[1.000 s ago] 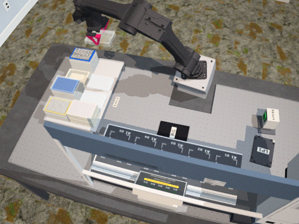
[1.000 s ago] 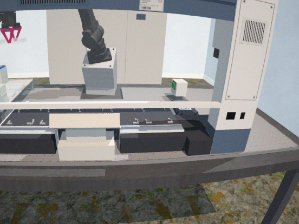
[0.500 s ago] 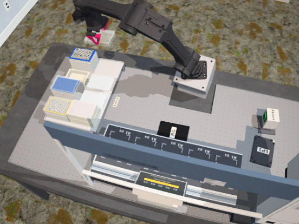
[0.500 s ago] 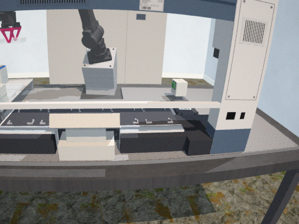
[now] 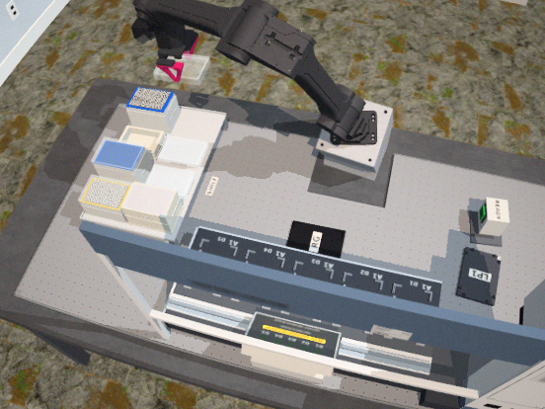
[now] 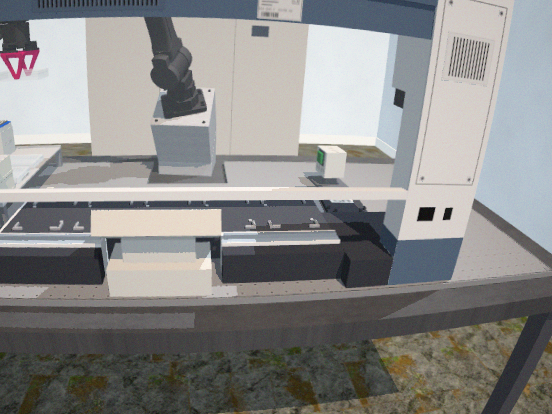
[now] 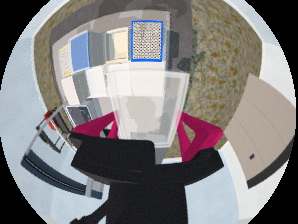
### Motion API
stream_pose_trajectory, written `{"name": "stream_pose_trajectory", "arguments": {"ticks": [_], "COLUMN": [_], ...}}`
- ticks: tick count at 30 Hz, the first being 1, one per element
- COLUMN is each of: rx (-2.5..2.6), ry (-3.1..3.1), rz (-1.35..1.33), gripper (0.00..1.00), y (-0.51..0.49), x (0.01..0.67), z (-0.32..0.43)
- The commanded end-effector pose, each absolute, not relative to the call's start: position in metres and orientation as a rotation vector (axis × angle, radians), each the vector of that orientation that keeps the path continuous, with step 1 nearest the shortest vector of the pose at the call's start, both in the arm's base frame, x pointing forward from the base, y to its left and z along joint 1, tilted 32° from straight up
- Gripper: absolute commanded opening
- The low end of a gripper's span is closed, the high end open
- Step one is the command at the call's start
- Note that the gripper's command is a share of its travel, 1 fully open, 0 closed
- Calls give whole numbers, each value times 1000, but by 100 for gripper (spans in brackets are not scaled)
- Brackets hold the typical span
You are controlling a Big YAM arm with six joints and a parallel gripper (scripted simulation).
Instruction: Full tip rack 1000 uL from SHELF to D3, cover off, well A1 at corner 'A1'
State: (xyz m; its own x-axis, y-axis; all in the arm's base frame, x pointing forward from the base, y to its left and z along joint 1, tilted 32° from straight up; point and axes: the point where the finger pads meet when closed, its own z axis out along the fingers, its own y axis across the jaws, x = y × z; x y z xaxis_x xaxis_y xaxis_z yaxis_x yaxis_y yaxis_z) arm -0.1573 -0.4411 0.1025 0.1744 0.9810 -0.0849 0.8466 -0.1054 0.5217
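Note:
My gripper [image 5: 179, 59] [image 6: 18, 62] [image 7: 147, 113] with pink fingers is shut on a clear rack cover [image 5: 194, 69] [image 7: 143, 99], holding it flat high in the air, just beyond the table's back edge behind the SHELF. On the SHELF [image 5: 199, 123] a blue-rimmed tip rack [image 5: 149, 100] [image 7: 147, 40] full of tips stands at the back corner. A rack showing a plain blue plate [image 5: 118, 154] stands in the middle. A yellow-rimmed rack [image 5: 105, 194] with tips stands at the front. Deck position D3 [image 5: 308, 264] is bare.
The SHELF also holds a cream reservoir [image 5: 143, 138], two white plates [image 5: 183, 150] and stacked sealed blocks [image 5: 150, 204]. The RG nest [image 5: 316, 239] lies behind D3. The READY key [image 5: 496, 215] and the LP1 pad [image 5: 478, 275] are at the right. A blue gantry beam [image 5: 296, 291] crosses the front.

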Motion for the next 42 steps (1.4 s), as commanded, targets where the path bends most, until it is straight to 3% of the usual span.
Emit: {"name": "stream_pose_trajectory", "arguments": {"ticks": [1,42], "rx": [2000,2005], "ry": [1710,1712], "rz": [337,382], "gripper": [0,0], "y": [-449,-449], "x": [-167,-142], "z": [117,81]}}
